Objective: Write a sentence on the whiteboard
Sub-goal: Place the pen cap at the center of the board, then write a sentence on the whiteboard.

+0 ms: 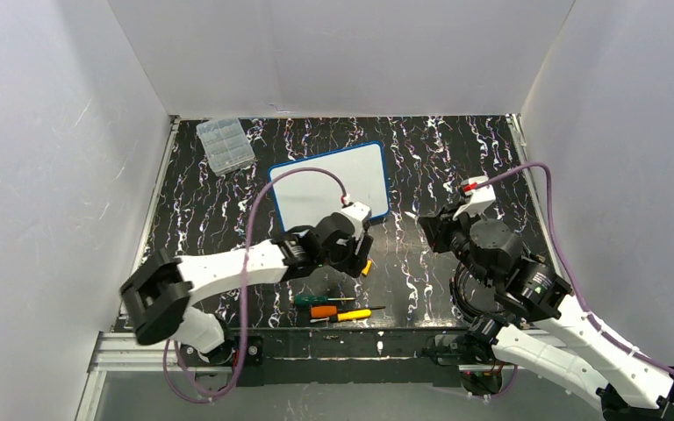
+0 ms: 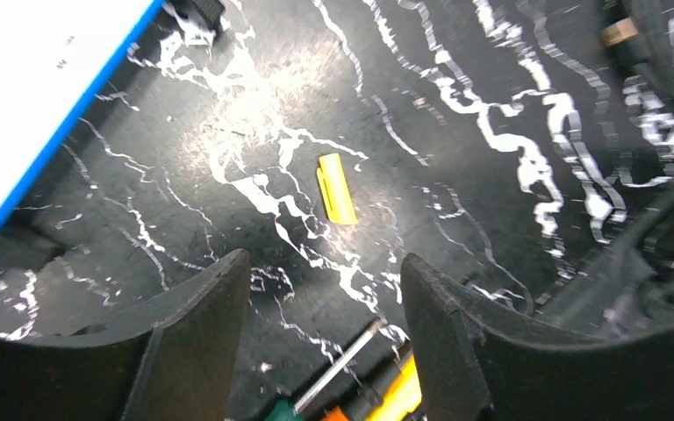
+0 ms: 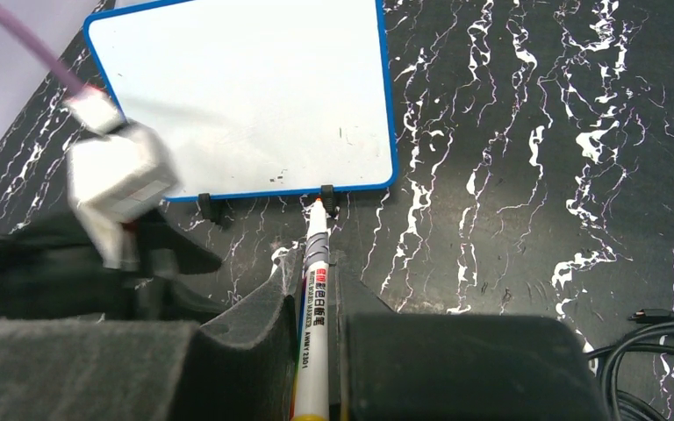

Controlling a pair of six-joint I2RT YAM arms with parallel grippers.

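Observation:
The whiteboard (image 1: 329,180) with its blue frame lies at the back middle of the table, and its white face (image 3: 246,96) shows no sentence. My right gripper (image 3: 316,263) is shut on a white marker (image 3: 314,303), whose bare orange tip points at the board's near edge, just short of it. My left gripper (image 2: 325,267) hovers open and empty over the table, near the board's front corner (image 2: 35,79). A yellow marker cap (image 2: 337,189) lies loose on the table just beyond the left fingers, also seen from above as the cap (image 1: 366,267).
A clear compartment box (image 1: 225,145) sits at the back left. Screwdrivers with green, orange and yellow handles (image 1: 338,309) lie near the front edge, under my left gripper. Black cables (image 3: 649,351) run at the right. White walls enclose the table.

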